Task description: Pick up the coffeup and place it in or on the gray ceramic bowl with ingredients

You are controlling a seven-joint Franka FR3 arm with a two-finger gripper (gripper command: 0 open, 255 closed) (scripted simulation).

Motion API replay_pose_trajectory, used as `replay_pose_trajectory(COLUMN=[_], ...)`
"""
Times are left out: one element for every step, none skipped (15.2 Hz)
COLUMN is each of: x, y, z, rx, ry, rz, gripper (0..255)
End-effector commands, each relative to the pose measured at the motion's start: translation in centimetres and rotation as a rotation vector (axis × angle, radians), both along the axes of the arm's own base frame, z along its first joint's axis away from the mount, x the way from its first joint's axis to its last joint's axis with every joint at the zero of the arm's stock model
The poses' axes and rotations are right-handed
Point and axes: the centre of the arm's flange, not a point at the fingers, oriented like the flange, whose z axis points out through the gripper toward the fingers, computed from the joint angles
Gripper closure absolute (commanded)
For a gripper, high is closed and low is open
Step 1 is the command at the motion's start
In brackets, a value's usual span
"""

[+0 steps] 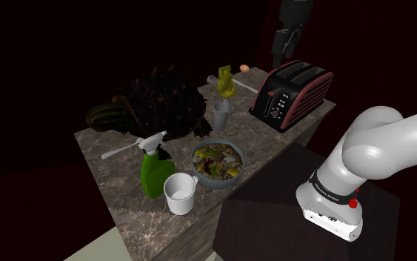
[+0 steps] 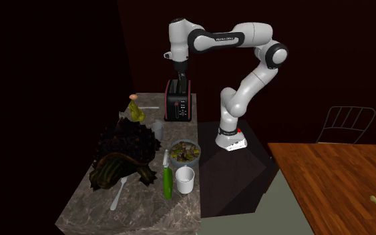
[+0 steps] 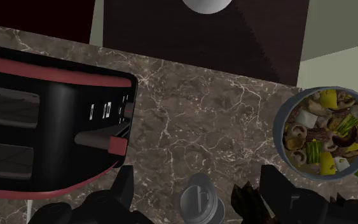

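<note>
Wrist view shows the gripper (image 3: pixel 199 178) with fingers spread wide and empty, high above the counter (image 3: pixel 190 102) beside the toaster (image 3: pixel 50 121). A grey tumbler (image 3: pixel 201 202) stands far below, between them. The white cup (image 1: pixel 180 194) stands on the counter well away from the gripper, beyond the bowl (image 1: pixel 215 182).

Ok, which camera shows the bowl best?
The wrist view: it looks nearly straight down into the bowl, so the rim and the chopped food inside are plain. The shoulder view shows it slantwise beside the white cup; the second exterior view shows it from farther off, behind that cup.
</note>
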Motion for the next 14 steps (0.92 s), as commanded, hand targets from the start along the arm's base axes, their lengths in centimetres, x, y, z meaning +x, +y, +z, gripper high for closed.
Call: replay_pose_trajectory(x=[0.0,1.0,1.9,2.8,3.8,4.7,5.5,6.4,7.2,8.0,8.8,9.6,10.4,11.1], y=[0.0,0.4,0.9,1.3,1.8,2.3,2.8,3.4,3.9,4.5,5.0,5.6,6.2,6.8], z=[0.0,-0.9,-1.9,-2.8,-3.8,-4.7,-5.7,-6.7,-7.7,-8.7,-9.7,-10.7,-11.8,-12.8], rx=[0.000,-0.009,-0.017,-0.026,-0.034,-0.043,-0.051,-0.060,-0.068,-0.077,-0.085,-0.094,-0.103,-0.111], ry=[0.000,0.006,0.011,0.017,0.022,0.028,0.033,0.039,0.044,0.050,0.055,0.061,0.066,0.072], rz=[0.000,0.027,0.055,0.082,0.109,0.136,0.164,0.191,0.218,0.245,0.273,0.300,0.327,0.355], gripper=[0,0,0,0,0,0,0,0,0,0,0,0,0,0])
